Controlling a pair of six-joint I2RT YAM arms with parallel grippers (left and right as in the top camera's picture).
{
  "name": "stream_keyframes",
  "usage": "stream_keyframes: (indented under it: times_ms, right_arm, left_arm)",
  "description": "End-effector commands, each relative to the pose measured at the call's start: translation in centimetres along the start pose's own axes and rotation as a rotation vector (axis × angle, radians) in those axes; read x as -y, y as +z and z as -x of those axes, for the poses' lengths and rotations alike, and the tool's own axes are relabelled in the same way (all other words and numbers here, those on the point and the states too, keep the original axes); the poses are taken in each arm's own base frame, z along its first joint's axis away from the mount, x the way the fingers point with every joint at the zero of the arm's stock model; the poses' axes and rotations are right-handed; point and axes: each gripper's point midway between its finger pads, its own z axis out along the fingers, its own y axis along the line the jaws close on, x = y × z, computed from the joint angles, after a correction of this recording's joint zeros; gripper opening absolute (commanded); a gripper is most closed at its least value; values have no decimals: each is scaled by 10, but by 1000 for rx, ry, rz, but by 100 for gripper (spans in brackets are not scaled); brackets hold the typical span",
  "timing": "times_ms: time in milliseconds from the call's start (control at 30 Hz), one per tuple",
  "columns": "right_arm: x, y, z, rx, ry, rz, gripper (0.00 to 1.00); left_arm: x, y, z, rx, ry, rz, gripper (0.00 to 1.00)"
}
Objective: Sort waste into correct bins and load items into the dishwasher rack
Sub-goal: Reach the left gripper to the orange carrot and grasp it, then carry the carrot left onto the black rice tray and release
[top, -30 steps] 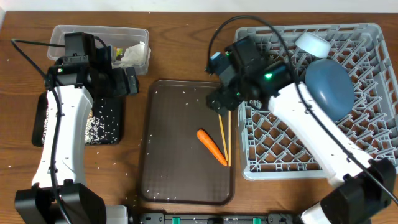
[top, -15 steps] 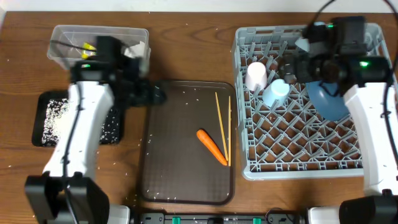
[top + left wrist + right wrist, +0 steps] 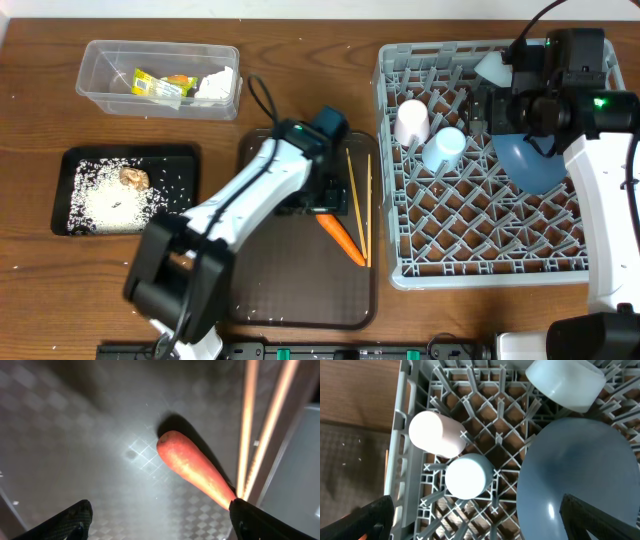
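Removal of the carrot is in hand. The left pincer is released, the carrot just ahead; descent and closure are judged necessary.

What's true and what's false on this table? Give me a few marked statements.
The carrot lies on the brown tray. True.
The pink cup and the light-blue cup sit in the grey rack. True.
The chopsticks are in the rack. False: they lie on the brown tray beside the carrot.
The left pincer is clamped on the carrot. False: it is open, the carrot lying free.
The rice lies in the rack. False: it is in the black tray.
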Motion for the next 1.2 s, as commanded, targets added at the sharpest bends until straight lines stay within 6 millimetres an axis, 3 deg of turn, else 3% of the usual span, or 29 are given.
stream_keyframes:
  times_ms: [0,233,333,467,567,733,867,1033,1167]
  right_arm:
    - [-1,-6,0,6,15,6,98]
    - [-1,-6,-6,-19,19,7,98]
    - [-2,-6,-10,-36,21,7,98]
    - [-2,-6,-11,-42,22,7,98]
    - [-2,-6,-11,-42,22,7,98]
    - [-2,-6,-12,-43,22,7,98]
    - [-2,-6,-12,-43,22,7,98]
    - [-2,-6,-11,-42,22,7,99]
    - [-2,-6,-11,-42,22,7,99]
  left_arm:
    - [-5,22,-4,-45,-118,51,88]
    - [47,52,-3,-123,-79,-150,88]
    - [46,66,-7,-155,-87,-125,88]
    - [42,77,-9,-187,-118,-108,79]
    - [41,81,-10,-207,-126,-113,62]
    - [36,78,-7,-216,-150,-124,30]
    - [28,74,-6,-224,-149,-127,15]
    - [16,56,4,-209,-91,-147,9]
    - [-3,29,24,-155,-94,-168,8]
